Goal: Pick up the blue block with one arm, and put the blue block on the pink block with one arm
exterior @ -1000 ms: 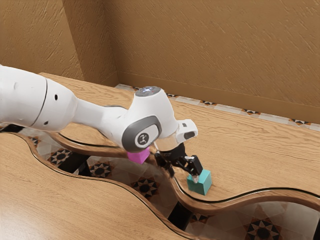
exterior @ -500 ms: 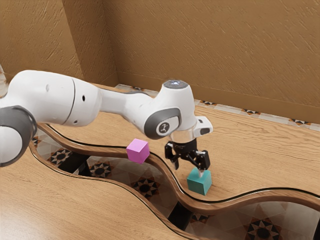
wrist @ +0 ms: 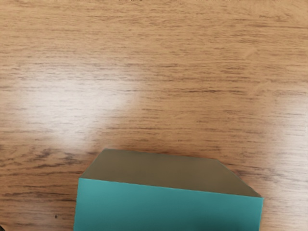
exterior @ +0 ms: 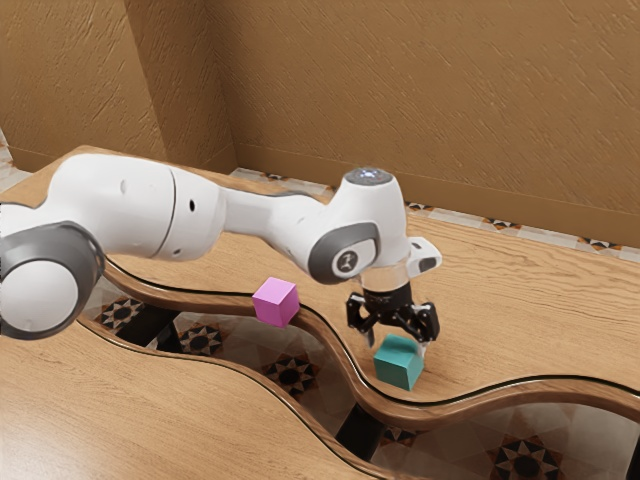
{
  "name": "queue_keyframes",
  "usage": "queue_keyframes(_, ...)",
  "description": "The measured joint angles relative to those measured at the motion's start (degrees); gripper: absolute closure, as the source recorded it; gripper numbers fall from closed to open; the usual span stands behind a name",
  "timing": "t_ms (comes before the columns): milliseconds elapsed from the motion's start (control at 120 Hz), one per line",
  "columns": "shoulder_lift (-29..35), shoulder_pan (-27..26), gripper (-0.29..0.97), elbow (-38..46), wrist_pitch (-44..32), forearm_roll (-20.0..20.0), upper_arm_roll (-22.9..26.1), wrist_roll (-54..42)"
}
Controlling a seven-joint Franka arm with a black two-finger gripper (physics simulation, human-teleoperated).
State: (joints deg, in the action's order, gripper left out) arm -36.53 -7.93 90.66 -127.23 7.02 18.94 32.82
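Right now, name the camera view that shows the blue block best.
The exterior view: the whole blue block sits on the table, the open tool just above it, the pink block to the exterior view's left. The wrist view shows part of it, close up.

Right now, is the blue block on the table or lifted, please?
On the table: blue block sits flat, open tool above it.

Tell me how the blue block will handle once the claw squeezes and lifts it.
The blue block looks like a solid, flat-faced cube, so it probably will not give under the claw. Its flat faces suggest it won't roll, and it should sit steady on the pink block. Its smooth faces may slip if gripped off-centre.
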Motion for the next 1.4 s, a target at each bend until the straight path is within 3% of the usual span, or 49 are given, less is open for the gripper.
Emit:
queue_keyframes(358,-3.16,-0.5,0.02,-0.29,-2.9,0.99,0.19,-0.55)
queue_keyframes(708,-2.84,-0.61,0.26,-0.29,-3.79,1.55,-0.02,-1.38)
queue_keyframes(942,5.54,-0.78,0.29,1.97,0.53,1.6,-1.54,-1.89)
queue_keyframes(1150,19.39,1.08,0.29,11.59,7.5,-0.8,-14.21,-5.93)
queue_keyframes(1275,20.83,5.39,0.29,12.84,10.46,-1.87,-15.85,-10.83)
queue_keyframes(1400,20.72,6.31,0.29,12.9,11.93,-2.2,-15.99,-15.97)
